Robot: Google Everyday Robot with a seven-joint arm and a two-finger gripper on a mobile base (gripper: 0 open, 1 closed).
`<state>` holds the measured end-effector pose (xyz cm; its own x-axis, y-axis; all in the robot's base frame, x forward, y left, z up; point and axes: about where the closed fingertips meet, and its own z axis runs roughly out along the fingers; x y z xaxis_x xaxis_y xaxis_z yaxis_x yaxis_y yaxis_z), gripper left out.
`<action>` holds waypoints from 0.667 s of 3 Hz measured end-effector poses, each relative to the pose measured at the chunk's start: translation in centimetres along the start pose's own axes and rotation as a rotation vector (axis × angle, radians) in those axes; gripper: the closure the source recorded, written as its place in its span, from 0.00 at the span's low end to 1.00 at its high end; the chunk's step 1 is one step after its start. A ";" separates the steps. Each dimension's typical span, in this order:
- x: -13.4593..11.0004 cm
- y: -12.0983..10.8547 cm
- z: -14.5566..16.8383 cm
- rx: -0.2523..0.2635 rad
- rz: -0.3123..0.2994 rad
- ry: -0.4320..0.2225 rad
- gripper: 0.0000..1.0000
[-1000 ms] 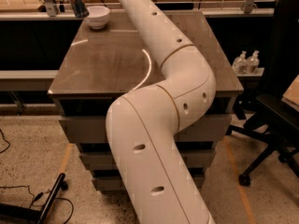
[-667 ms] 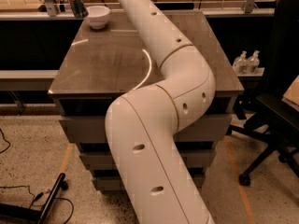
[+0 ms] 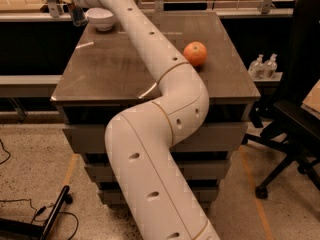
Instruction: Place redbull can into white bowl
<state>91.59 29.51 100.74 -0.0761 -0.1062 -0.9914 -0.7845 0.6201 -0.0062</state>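
Observation:
The white bowl [image 3: 101,18] stands at the far left corner of the brown table [image 3: 115,69]. My arm reaches across the table to that corner. My gripper [image 3: 76,6] is just left of the bowl, at the table's far left edge. It is shut on the redbull can [image 3: 77,16], a slim dark can that hangs upright below the wrist, beside the bowl's rim and outside the bowl.
An orange [image 3: 195,53] lies on the right side of the table near my forearm. Two small bottles [image 3: 263,65] stand on a shelf to the right, with a black office chair [image 3: 295,119] in front of them. Cables lie on the floor at the lower left.
My arm's elbow has swung left and lower, so the orange now shows. The gripper stays by the bowl at the far left corner.

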 end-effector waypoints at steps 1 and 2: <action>1.2 -0.1 1.9 0.019 -0.006 -0.024 1.00; 2.1 -0.7 3.0 0.072 -0.045 -0.006 1.00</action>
<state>93.84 31.12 98.32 -0.0377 -0.1307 -0.9907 -0.7410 0.6689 -0.0600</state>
